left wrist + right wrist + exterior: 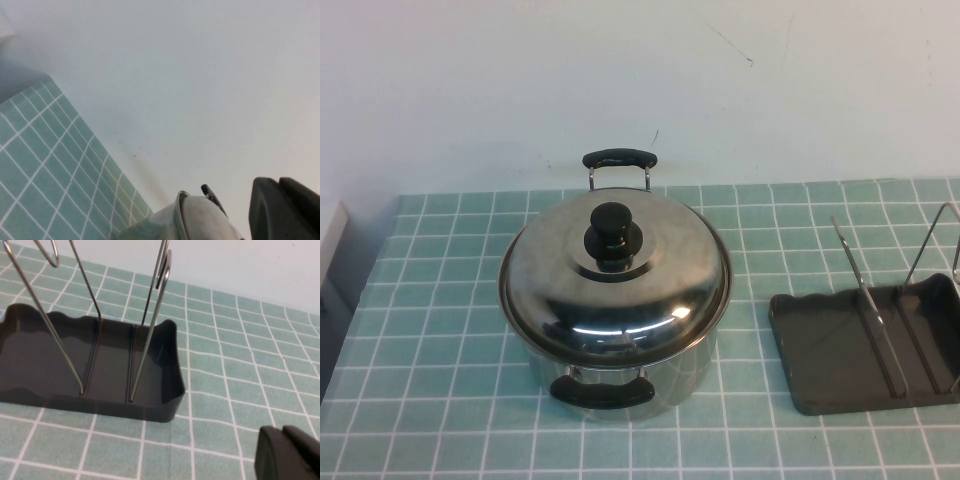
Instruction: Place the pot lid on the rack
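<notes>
**Lid seated on the pot, rack standing apart on the right**

High view: the pot lid sits flat on a steel pot, its black knob upright at the centre. One black pot handle shows behind the lid and another faces the camera. The pot stands on a green tiled table against a pale wall. The rack lies to the right of the pot, well apart from it, with thin wire dividers rising from its dark grey tray; its right end runs out of the picture. Neither arm shows here.

Left wrist view: the left gripper appears only as a dark block at the edge, and whether it is open or closed cannot be told. It hangs above the table, away from the lid, with nothing visibly in its grasp.

Right wrist view: the right gripper is likewise a dark block in the corner, its opening impossible to judge. It hovers over the tiles close beside one end of the rack, whose wavy rim and upright wires are plain.
</notes>
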